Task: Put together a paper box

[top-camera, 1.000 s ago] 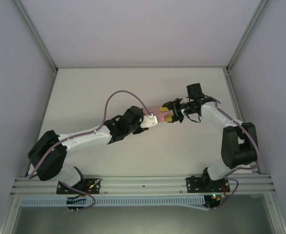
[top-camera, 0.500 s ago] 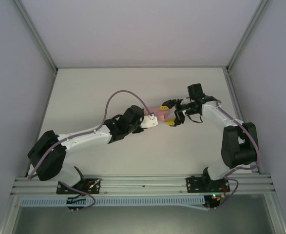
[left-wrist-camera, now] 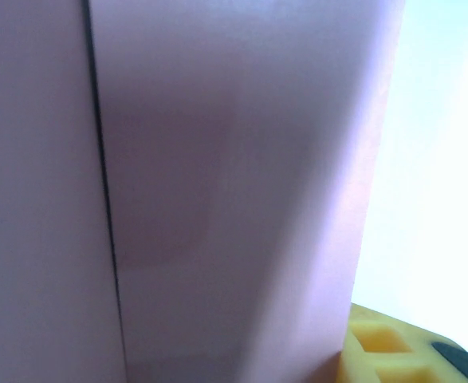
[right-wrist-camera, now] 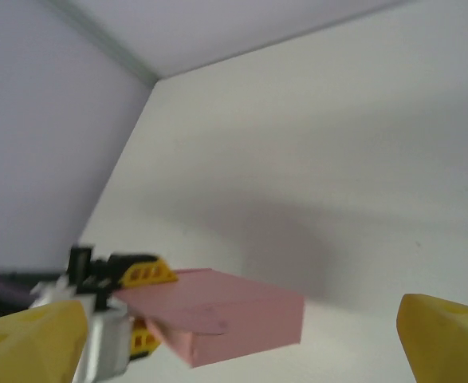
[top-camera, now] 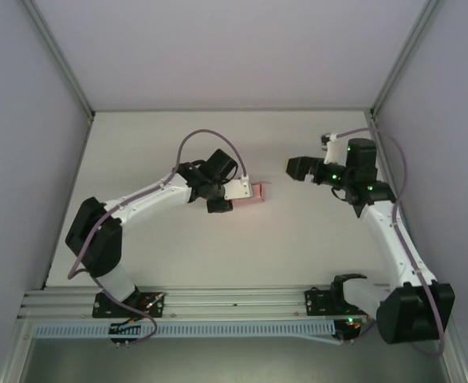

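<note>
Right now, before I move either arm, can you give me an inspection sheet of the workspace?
Surface: white table, no marks seen.
Job's things: small pink paper box, opened out, gripped at one end, seemingly off the table.
Clutter: nothing seen.
Grippers: left gripper shut on the box; right gripper open, facing the box, apart from it.
Cables: purple cable over the left arm, another over the right.
Surroundings: pale walls, metal frame posts, aluminium rail at the near edge.

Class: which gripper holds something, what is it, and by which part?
The left gripper clamps the pink box by one short end. The right gripper is open and holds nothing.
</note>
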